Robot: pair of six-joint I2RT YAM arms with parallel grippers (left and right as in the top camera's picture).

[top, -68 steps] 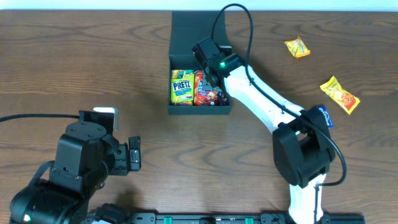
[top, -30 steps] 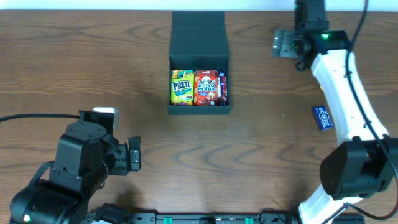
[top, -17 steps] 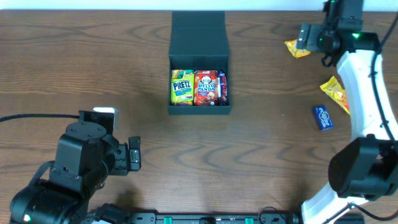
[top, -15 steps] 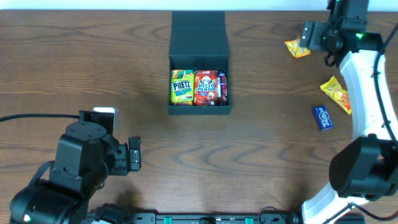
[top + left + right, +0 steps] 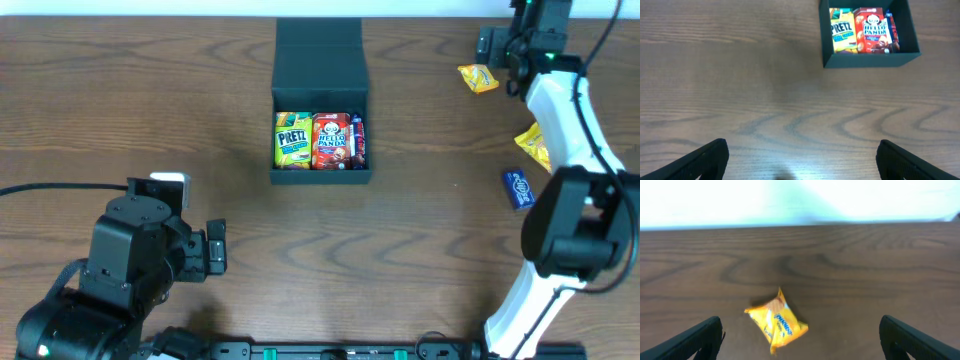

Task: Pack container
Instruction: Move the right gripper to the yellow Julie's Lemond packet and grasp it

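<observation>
The container point(image 5: 320, 50) is a dark teal-black box with its flap lid laid open at the back; it holds a Pretz box point(image 5: 292, 140), a Hello Panda box point(image 5: 330, 140) and a dark packet at the right wall. It also shows in the left wrist view point(image 5: 867, 60). My right gripper point(image 5: 495, 45) is open at the far right, beside a yellow snack packet point(image 5: 478, 77), which lies between its fingertips in the right wrist view point(image 5: 777, 322). My left gripper point(image 5: 213, 250) is open and empty over bare table at the front left.
A second yellow packet point(image 5: 533, 146) and a small blue packet point(image 5: 518, 188) lie at the right, partly under the right arm. The table's back edge and a white wall point(image 5: 800, 200) are just beyond the right gripper.
The right arm has swung from the container out to the far right back corner and now points down at the yellow packet. The left arm has not moved.
</observation>
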